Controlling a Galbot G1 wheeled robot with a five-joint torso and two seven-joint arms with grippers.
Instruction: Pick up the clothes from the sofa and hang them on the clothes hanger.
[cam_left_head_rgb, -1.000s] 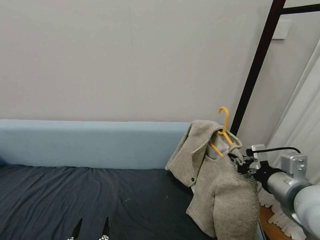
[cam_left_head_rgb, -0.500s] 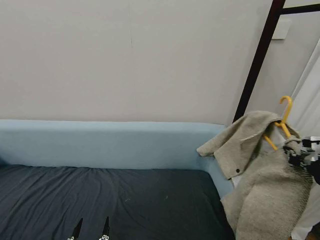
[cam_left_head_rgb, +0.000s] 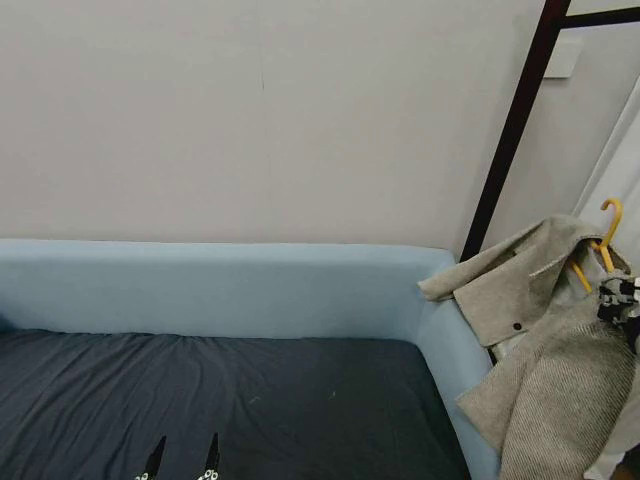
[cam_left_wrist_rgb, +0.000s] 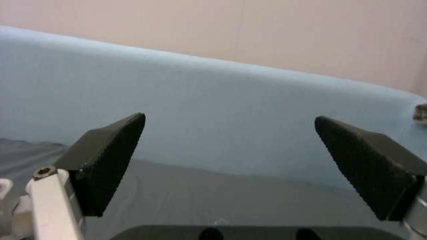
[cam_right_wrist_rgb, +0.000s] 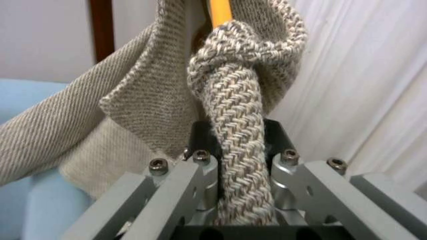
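Hanging at the sofa's right end, the woven coat (cam_left_head_rgb: 545, 380) drapes from a yellow hanger (cam_left_head_rgb: 605, 225), one lapel flopped outward and its hem dropping out of the head view. The right gripper (cam_left_head_rgb: 622, 298) carries it: in the right wrist view the fingers (cam_right_wrist_rgb: 275, 137) are clenched on a thick bunched fold of the knit just below the hanger's shaft, so the hold is on cloth more than on the hanger itself. Just beside the coat stands the rack (cam_left_head_rgb: 512, 130), its dark post slanting up to a top bar well above the hook. A white curtain (cam_left_head_rgb: 620, 150) hangs close behind.

The step in hand looks like the carry to the rack, with the hooking not yet done. Doing it well probably means raising the hook above the bar with its open side facing the bar, holding the clamp tight because the fold could slip under the coat's weight, and steering the loose lapel past the post and curtain. Letting go should wait until the hook bears the load.

The left gripper (cam_left_head_rgb: 181, 458) waits low over the sofa (cam_left_head_rgb: 250, 290), its fingers spread wide and holding nothing.
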